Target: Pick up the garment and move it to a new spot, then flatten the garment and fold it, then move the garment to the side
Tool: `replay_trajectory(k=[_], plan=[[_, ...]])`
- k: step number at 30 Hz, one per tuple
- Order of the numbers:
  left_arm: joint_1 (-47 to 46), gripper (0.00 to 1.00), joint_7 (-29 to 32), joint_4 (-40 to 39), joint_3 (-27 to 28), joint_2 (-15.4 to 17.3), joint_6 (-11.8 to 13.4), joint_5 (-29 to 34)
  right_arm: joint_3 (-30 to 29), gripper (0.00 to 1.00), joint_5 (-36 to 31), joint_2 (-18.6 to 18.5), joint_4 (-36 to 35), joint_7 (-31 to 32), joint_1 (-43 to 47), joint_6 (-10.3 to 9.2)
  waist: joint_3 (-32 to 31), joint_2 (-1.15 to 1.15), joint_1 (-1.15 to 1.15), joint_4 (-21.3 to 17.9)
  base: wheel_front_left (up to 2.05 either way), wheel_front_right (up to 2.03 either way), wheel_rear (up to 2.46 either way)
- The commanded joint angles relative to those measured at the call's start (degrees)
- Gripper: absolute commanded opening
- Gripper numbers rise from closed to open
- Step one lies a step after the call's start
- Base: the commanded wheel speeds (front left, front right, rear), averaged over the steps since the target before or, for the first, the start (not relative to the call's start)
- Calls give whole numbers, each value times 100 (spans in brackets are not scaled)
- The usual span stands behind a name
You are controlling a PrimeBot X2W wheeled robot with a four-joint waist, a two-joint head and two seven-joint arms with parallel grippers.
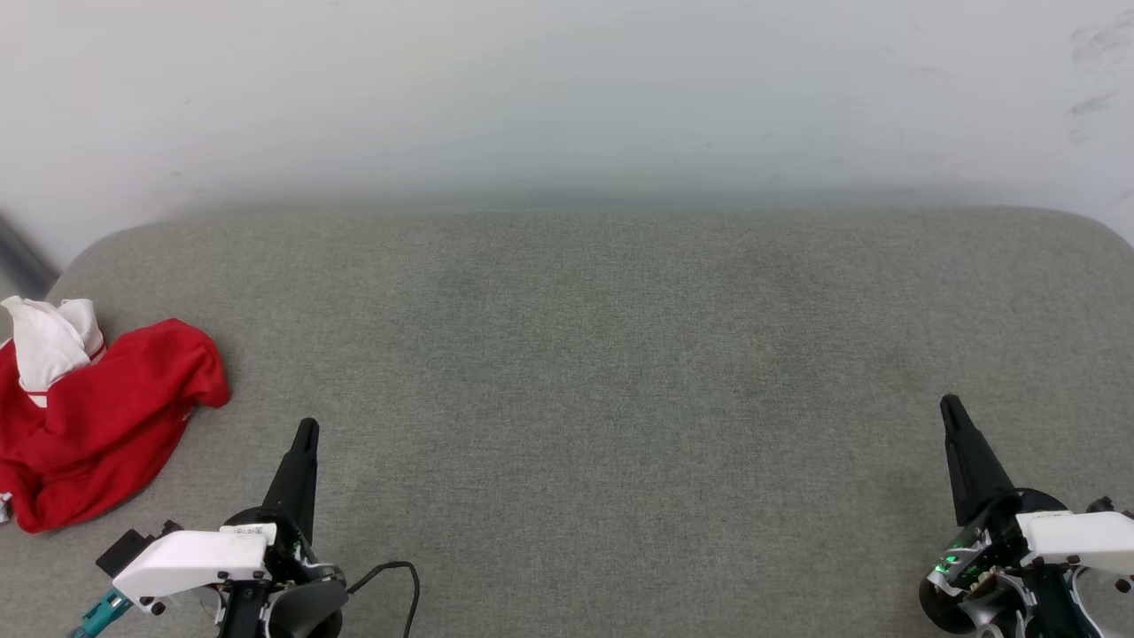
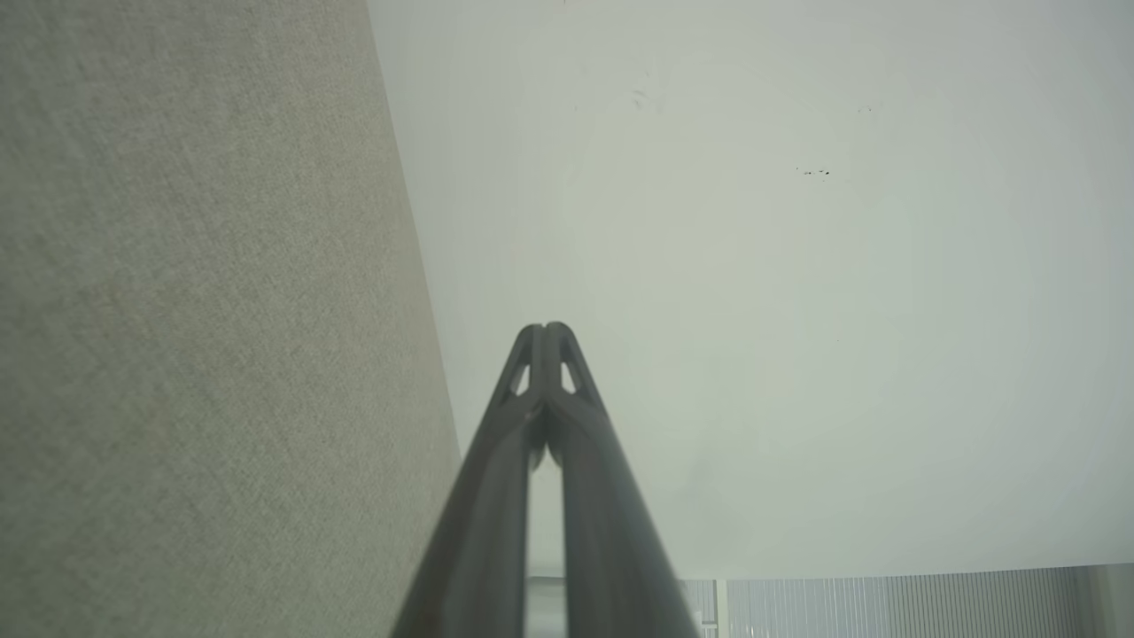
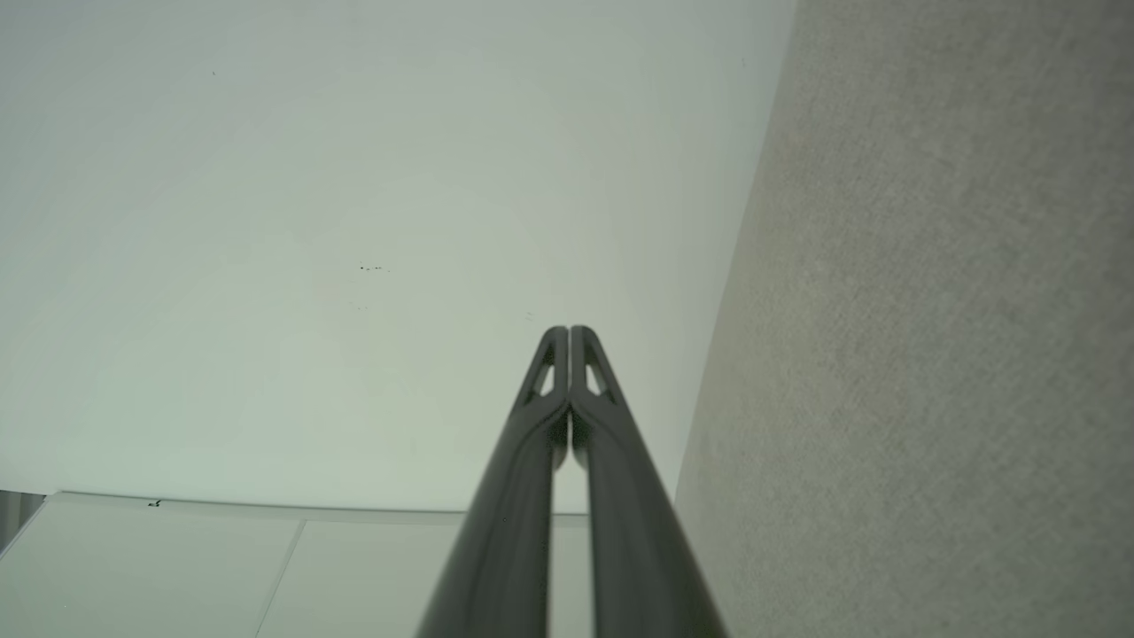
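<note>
The garment [image 1: 97,416] lay at the padded surface's [image 1: 620,399] left edge, left of the left gripper [image 1: 306,429]; a wall [image 1: 567,89] stood behind.

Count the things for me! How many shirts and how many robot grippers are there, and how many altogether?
Shirts: 1, the shirt, red and white, crumpled on the left.
Grippers: 2, the left gripper and the right gripper, both shut and holding nothing.
Total: 3
</note>
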Motion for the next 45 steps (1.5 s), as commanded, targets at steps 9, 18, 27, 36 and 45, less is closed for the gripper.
replay_trajectory(k=[9, 18, 27, 36, 45], plan=[[-40, 0, 7, 2, 8, -5, -15, 8, 2, 0, -25, 21, 3, 2, -70, -2, 0, 0, 0, 0, 0, 0, 0], [151, 100, -2, 180, -24, -22, 1, 0, 7, 100, 2, 3, 180, -1, 169, -1, 0, 0, 0, 0, 0, 0, 0], [207, 100, -268, -18, 1, -19, 22, 389, 14, 100, -395, 4, 79, -267, 240, -1, 3, 0, 0, -11, 0, 0, 0], [217, 100, -507, -425, -3, -16, 352, 1465, -4, 100, -1498, 5, -255, -507, 296, -1, 16, 0, 0, -22, 0, 0, 0], [290, 100, -724, -696, -200, -14, 703, 2686, 74, 100, -2723, 6, -590, -725, 388, -1, 26, 0, 0, -25, 0, 0, 0]])
